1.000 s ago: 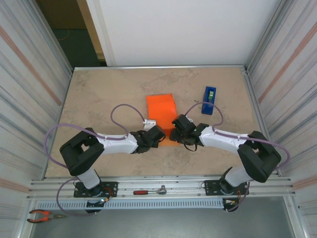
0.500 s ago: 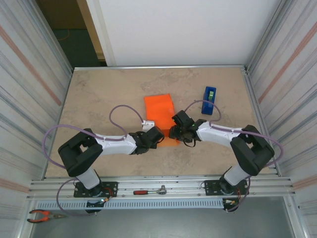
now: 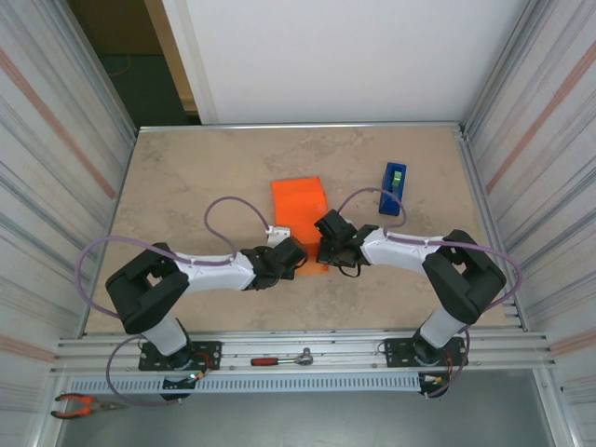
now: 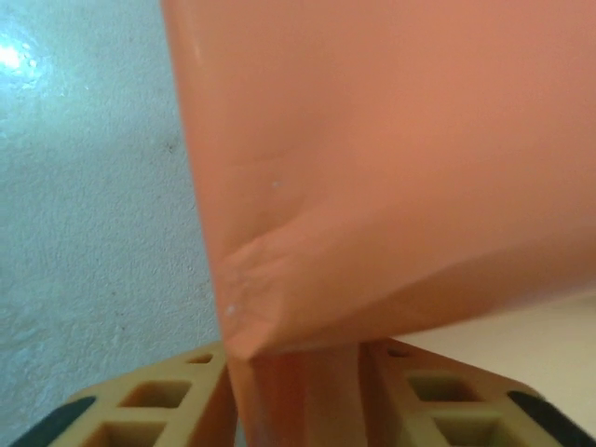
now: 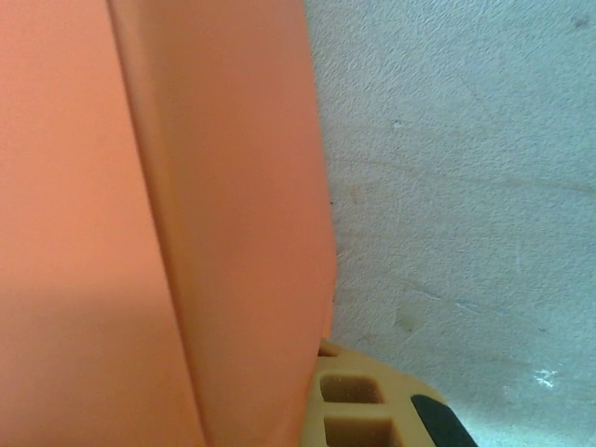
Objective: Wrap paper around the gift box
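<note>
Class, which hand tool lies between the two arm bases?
The red-handled ratchet, midway along the rail; the pliers lie off it, in the near-left corner.

Overhead evenly lit, sharp; wrist close-ups soft, paper (image 4: 391, 168) blurred.

Smooth, matt paper (image 3: 298, 197) — mottled, stone-like table (image 3: 186, 186); plastic tape dispenser (image 3: 393, 188).

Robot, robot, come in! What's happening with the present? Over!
Left pincer around a fold of paper, grip unclear. Right pincer shut at the paper's edge. Box covered by the paper. Blue tape dispenser apart, off right.
</note>
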`<action>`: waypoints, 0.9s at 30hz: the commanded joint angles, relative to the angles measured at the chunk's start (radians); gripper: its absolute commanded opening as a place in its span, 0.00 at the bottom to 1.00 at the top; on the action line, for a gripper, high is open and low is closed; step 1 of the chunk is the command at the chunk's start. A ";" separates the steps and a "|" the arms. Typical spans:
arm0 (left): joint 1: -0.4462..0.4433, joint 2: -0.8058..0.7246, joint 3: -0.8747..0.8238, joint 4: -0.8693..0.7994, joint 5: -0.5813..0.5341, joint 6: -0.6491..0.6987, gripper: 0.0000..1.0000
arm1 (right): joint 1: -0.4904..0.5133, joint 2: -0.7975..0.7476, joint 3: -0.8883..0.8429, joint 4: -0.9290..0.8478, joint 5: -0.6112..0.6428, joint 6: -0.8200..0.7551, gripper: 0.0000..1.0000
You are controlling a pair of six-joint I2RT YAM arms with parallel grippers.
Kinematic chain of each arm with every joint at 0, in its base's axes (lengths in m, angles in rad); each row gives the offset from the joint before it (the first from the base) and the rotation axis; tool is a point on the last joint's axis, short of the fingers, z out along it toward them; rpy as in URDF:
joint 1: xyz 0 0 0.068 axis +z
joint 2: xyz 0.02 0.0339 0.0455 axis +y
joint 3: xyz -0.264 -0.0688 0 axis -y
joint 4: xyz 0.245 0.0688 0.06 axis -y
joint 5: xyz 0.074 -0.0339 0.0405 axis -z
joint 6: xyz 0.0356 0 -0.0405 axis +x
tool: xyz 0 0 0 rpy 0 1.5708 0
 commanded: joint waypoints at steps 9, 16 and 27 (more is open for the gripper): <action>0.013 -0.025 0.008 0.006 0.012 -0.022 0.46 | 0.015 -0.065 -0.068 -0.006 0.031 0.036 0.00; 0.011 0.059 0.041 0.026 -0.001 -0.046 0.00 | 0.017 -0.064 -0.091 0.014 0.019 0.043 0.00; -0.013 0.079 0.058 -0.039 -0.024 -0.097 0.10 | 0.017 -0.052 -0.081 0.018 0.009 0.033 0.00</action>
